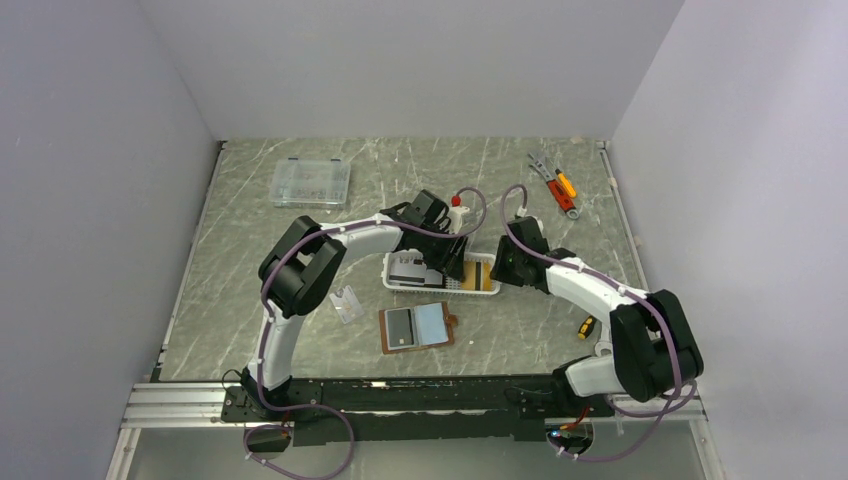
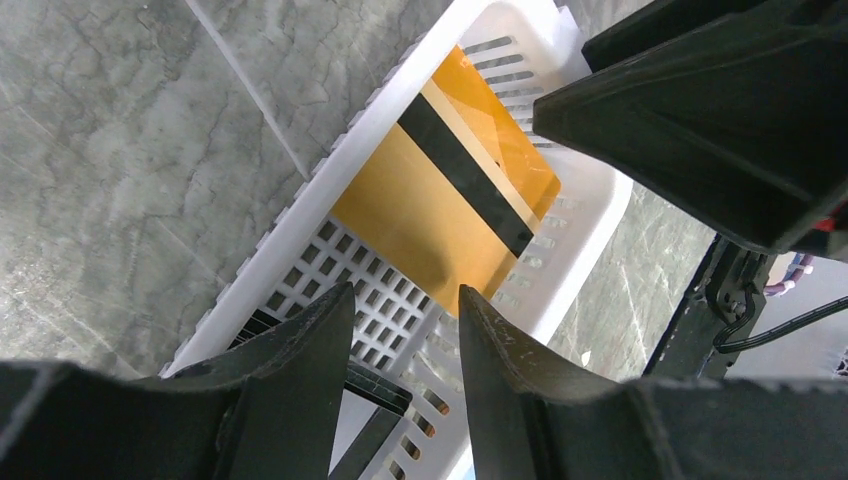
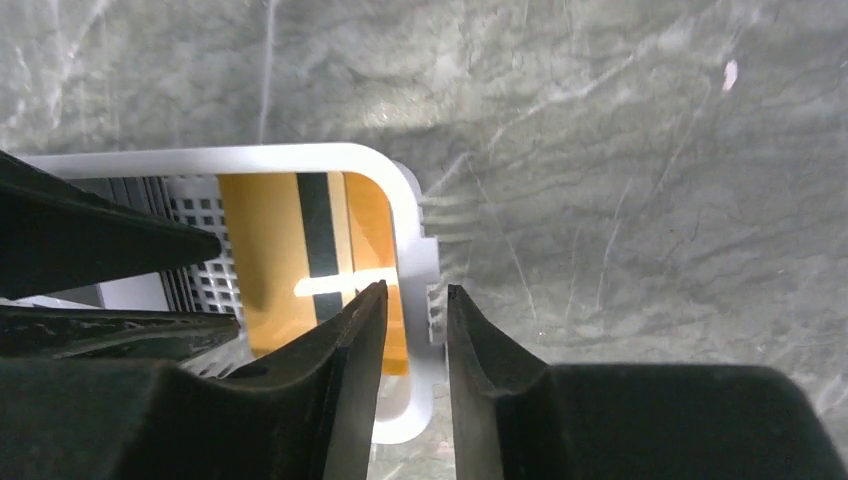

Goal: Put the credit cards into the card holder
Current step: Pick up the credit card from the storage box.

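Observation:
The white slotted basket (image 1: pixel 440 291) holds the credit cards: an orange-gold card with a black stripe (image 2: pixel 420 215) at its right end, also in the right wrist view (image 3: pixel 262 230), and black cards (image 2: pixel 375 385) further left. My left gripper (image 2: pixel 405 292) is open and empty above the basket floor, just short of the orange card. My right gripper (image 3: pixel 416 288) straddles the basket's right end wall (image 3: pixel 415 230), one finger inside and one outside, closing on it. The brown card holder (image 1: pixel 432 322) lies open in front of the basket, with a grey card (image 1: pixel 398 328) on its left half.
A clear compartment box (image 1: pixel 311 182) sits at the back left. A small clear plastic piece (image 1: pixel 346 303) lies left of the wallet. Orange and red hand tools (image 1: pixel 555 185) lie at the back right. A small yellow-black item (image 1: pixel 586 327) lies near the right arm.

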Robot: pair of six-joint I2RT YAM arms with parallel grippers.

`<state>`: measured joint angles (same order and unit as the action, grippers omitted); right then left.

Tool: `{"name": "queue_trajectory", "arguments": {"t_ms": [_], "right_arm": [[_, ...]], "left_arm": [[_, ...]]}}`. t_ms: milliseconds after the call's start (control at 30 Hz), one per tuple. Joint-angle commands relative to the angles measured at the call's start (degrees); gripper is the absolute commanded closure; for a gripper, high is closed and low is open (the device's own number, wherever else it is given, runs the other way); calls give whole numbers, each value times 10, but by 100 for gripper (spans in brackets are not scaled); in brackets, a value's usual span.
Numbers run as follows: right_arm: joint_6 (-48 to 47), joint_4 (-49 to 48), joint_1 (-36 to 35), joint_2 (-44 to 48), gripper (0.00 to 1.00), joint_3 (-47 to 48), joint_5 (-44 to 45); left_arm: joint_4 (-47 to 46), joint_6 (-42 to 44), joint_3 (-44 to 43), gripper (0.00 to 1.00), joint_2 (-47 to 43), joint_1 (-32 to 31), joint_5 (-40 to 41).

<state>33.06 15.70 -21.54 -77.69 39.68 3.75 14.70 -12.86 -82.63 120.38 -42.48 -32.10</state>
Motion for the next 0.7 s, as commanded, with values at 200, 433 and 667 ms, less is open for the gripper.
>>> {"name": "queue_trajectory", "arguments": {"t_ms": [200, 433, 667], "right_arm": [[61, -96, 8, 11, 100, -69, -51], [127, -134, 8, 38, 100, -125, -66], [152, -145, -12, 58, 100, -147, -71]], "left_arm": [[-11, -32, -43, 51, 28, -7, -12], [-5, -7, -34, 52, 21, -10, 11], [-9, 6, -41, 61, 32, -10, 24]]}}
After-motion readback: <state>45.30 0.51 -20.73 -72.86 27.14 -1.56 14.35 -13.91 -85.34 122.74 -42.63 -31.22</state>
